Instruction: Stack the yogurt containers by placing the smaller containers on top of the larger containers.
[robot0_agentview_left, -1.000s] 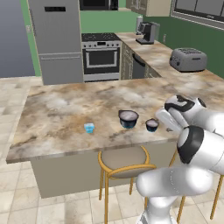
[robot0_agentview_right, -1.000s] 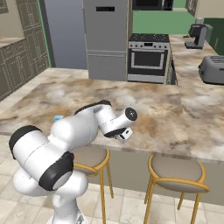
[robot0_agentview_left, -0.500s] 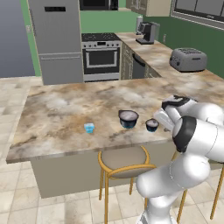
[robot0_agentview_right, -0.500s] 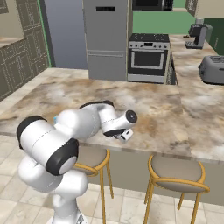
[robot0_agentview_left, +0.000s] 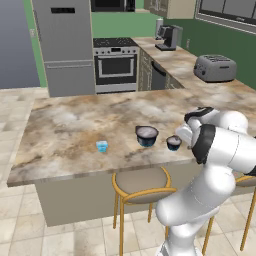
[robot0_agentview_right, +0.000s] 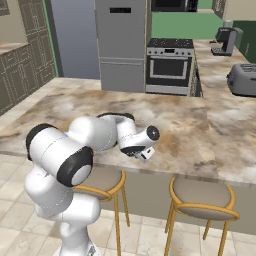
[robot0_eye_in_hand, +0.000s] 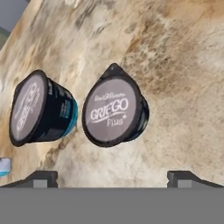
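Since a second ago the arm's forearm has swung in over the counter's near edge and the hand has settled closer to the tubs, while the three tubs themselves have not shifted. Small dark-blue tub (robot0_agentview_left: 174, 143) stands upright on the marble island counter (robot0_agentview_left: 75, 125), near the front edge; seen from the hand camera its grey lid (robot0_eye_in_hand: 112, 112) reads "GRIEGO Plus" and sits almost centred ahead of the fingers. Big dark-blue tub (robot0_agentview_left: 147, 135) stands just beside it on the left in the left base view, apart, not touching; from the hand camera it shows side-on at the left (robot0_eye_in_hand: 39, 109). Tiny light-blue cup (robot0_agentview_left: 102, 146) sits further left along the same front strip, well apart from both, and a sliver of it appears at the left edge of the hand camera (robot0_eye_in_hand: 4, 166). Nothing is stacked. Gripper (robot0_eye_in_hand: 112, 178) is spread wide, its two dark fingertips (robot0_eye_in_hand: 41, 178) far apart at the bottom of the hand camera, with nothing between them; it hangs near the small tub without touching it. In the left base view the hand sits just right of the small tub. Two stools with yellow frames (robot0_agentview_right: 200, 200) stand under the counter overhang. Behind, a steel fridge (robot0_agentview_left: 65, 45), an oven (robot0_agentview_left: 116, 65), a toaster (robot0_agentview_left: 215, 68) and a coffee maker (robot0_agentview_left: 169, 36) line the far counters.
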